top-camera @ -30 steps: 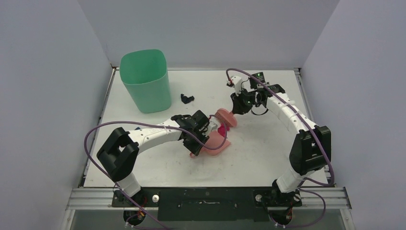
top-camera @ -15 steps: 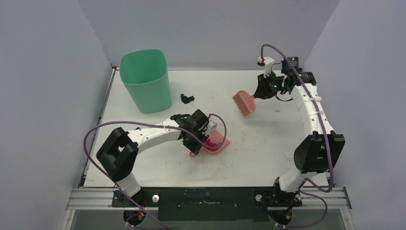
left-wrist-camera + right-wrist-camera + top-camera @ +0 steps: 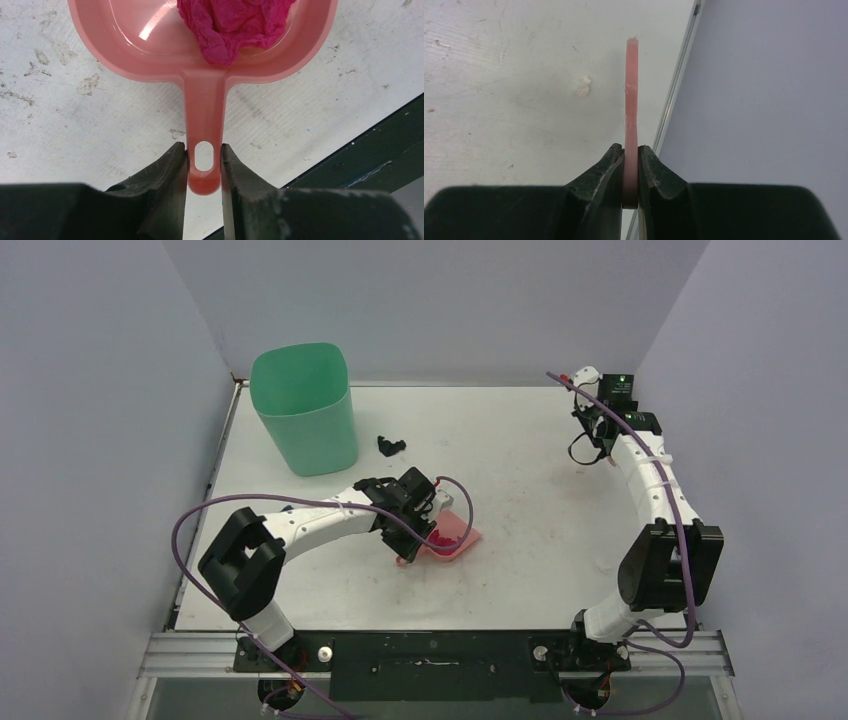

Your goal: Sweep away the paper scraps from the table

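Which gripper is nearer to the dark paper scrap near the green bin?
Left. The left gripper is just on the near side of the scrap; the right gripper is far off to its right.

pale grey walls (image 3: 90, 440) close in three sides. the white table (image 3: 540, 560) is scuffed, a metal rail (image 3: 190, 652) along its near edge.

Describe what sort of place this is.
Probably a lab robot test cell: white table boxed in by grey walls, two arms bolted at its near edge, green bin and pink dustpan.
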Action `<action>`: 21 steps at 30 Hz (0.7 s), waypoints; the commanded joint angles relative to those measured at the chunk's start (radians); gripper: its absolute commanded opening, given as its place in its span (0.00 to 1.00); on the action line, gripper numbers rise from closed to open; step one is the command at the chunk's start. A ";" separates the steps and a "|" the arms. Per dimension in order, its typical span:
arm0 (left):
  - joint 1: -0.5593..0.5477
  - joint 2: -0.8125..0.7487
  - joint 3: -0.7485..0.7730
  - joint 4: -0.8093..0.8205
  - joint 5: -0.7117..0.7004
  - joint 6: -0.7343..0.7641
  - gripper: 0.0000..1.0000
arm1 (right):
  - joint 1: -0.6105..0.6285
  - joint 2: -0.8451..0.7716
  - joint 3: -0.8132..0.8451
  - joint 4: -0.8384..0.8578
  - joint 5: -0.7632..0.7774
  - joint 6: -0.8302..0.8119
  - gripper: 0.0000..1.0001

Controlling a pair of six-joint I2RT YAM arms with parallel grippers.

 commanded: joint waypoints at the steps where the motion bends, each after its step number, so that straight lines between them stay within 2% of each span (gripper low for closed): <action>1: -0.003 -0.077 0.029 0.015 0.070 0.033 0.00 | -0.014 0.048 -0.004 0.095 0.049 0.027 0.05; 11: -0.005 -0.082 0.011 0.004 0.074 0.063 0.00 | 0.026 -0.005 -0.099 -0.066 -0.284 0.177 0.05; 18: -0.022 -0.043 0.008 -0.016 0.070 0.072 0.00 | 0.219 -0.134 -0.162 -0.176 -0.461 0.245 0.05; 21: -0.030 -0.016 0.017 -0.025 0.056 0.065 0.00 | 0.262 -0.156 -0.196 -0.215 -0.668 0.278 0.05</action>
